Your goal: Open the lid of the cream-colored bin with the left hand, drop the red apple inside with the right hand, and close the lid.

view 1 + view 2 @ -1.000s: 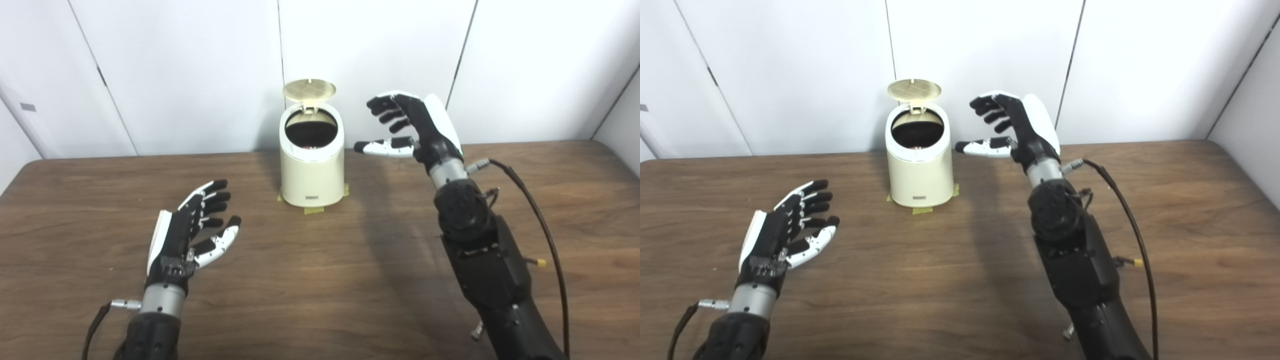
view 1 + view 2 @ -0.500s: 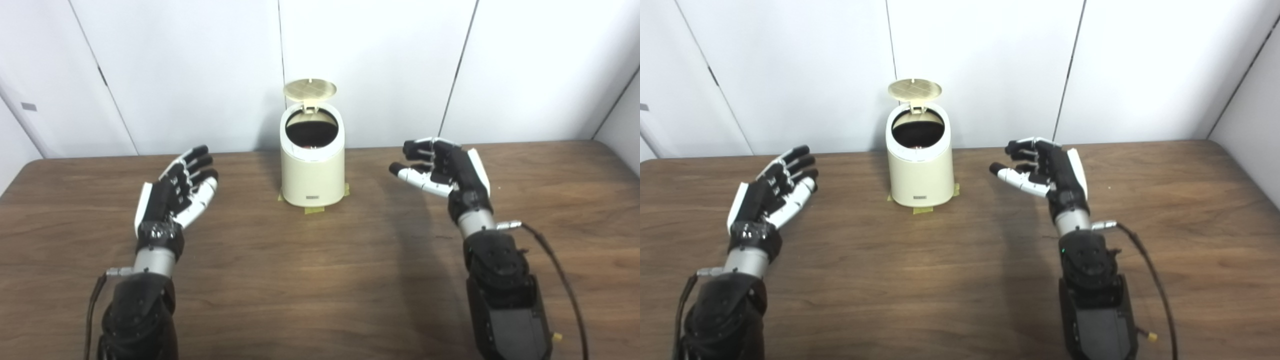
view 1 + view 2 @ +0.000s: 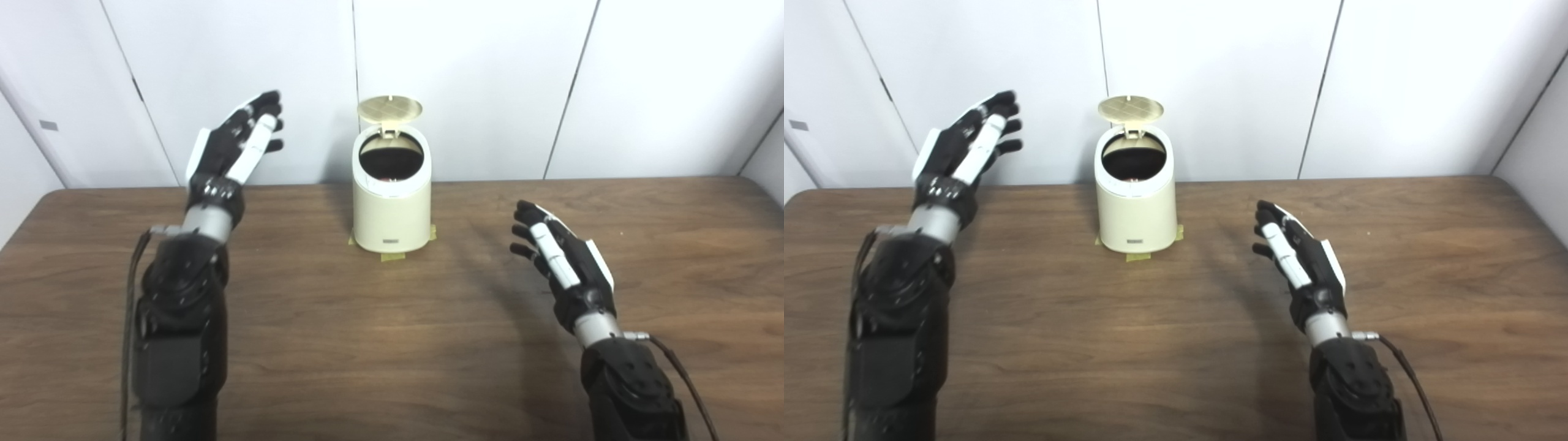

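With the lid [image 3: 390, 108] upright behind the cream-colored bin [image 3: 392, 199] mid-desk, your raised left hand [image 3: 236, 145], fingers spread and empty, is level with it, to its left; right hand [image 3: 563, 263] open, lower

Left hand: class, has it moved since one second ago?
Yes. The left hand rose from low over the table to beside the bin, level with its open lid.

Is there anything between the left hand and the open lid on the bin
Nothing visible. The left hand is raised, open, left of the bin, apart from it. Only bare air and wall lie between it and the upright lid.
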Controlling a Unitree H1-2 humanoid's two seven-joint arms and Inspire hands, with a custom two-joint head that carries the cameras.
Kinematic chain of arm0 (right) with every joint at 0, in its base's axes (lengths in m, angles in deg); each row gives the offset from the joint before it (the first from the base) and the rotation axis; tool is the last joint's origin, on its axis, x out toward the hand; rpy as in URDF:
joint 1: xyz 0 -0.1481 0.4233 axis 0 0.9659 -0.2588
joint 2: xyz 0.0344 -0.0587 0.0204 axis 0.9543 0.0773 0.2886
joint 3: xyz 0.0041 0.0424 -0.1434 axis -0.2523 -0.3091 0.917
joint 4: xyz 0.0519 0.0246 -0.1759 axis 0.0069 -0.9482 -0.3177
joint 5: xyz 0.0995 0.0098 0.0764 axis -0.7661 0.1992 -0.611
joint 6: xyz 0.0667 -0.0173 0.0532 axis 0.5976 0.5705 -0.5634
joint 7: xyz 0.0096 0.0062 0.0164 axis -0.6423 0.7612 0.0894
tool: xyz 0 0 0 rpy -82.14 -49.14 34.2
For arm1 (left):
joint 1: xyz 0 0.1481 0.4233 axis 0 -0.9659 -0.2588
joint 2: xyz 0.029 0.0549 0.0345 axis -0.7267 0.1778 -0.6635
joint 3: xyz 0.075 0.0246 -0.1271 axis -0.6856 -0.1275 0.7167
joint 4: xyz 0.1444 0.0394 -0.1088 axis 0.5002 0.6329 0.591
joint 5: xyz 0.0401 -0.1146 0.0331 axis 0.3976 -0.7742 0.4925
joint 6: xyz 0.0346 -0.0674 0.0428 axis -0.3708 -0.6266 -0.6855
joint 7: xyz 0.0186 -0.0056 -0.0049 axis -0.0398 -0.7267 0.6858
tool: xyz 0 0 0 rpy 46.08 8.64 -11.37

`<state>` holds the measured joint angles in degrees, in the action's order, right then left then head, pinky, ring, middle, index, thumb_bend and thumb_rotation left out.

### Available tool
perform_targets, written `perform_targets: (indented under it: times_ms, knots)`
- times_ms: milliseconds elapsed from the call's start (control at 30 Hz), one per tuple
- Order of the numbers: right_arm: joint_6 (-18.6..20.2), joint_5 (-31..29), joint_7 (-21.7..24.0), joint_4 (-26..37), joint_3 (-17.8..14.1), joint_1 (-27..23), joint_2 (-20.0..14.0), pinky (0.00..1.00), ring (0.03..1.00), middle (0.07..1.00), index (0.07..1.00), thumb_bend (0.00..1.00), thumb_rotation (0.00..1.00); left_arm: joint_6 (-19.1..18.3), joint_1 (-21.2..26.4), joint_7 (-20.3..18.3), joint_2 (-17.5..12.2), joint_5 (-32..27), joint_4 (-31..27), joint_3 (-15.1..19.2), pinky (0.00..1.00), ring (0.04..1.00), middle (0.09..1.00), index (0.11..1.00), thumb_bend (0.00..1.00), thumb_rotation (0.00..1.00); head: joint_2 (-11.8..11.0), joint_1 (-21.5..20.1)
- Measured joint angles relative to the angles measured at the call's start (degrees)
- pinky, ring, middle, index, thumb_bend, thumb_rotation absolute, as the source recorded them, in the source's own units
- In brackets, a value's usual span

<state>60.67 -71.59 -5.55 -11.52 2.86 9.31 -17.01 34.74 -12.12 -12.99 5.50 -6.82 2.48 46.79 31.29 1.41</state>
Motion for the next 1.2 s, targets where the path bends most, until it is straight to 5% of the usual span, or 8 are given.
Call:
perform_targets:
  times_ms: [200, 533, 667, 1200]
  knots:
    - [-0.1, -2.0, 1.1, 0.0, 1.4, 1.6, -0.3, 0.99, 0.998, 0.999, 0.998, 0.56, 1.00, 0.0, 4.9, -1.9, -1.0, 0.1, 5.4, -3.4, 0.87, 0.902, 0.903, 0.871, 0.35, 0.80, -0.4, 0.3]
    - [1.5, -9.4, 3.5, 2.2, 1.9, 3.3, -0.4, 1.00, 1.000, 1.000, 1.000, 0.54, 1.00, 0.0, 10.6, -4.5, -3.6, 0.8, 12.7, -8.0, 0.89, 0.912, 0.904, 0.897, 0.40, 0.80, -0.2, -0.3]
    - [2.0, -9.6, 3.2, 2.2, 2.0, 3.3, -0.3, 1.00, 1.000, 1.000, 1.000, 0.55, 1.00, 0.1, 13.1, -5.8, -4.9, 2.7, 14.5, -11.3, 0.88, 0.902, 0.888, 0.902, 0.37, 0.91, 0.0, -0.4]
    - [2.6, -9.7, 1.4, 2.2, 2.9, 3.2, -0.5, 1.00, 1.000, 0.989, 1.000, 0.55, 1.00, 3.3, 16.3, -8.9, -7.4, 7.8, 21.0, -17.9, 0.95, 0.927, 0.880, 0.873, 0.36, 0.98, -0.1, -0.1]
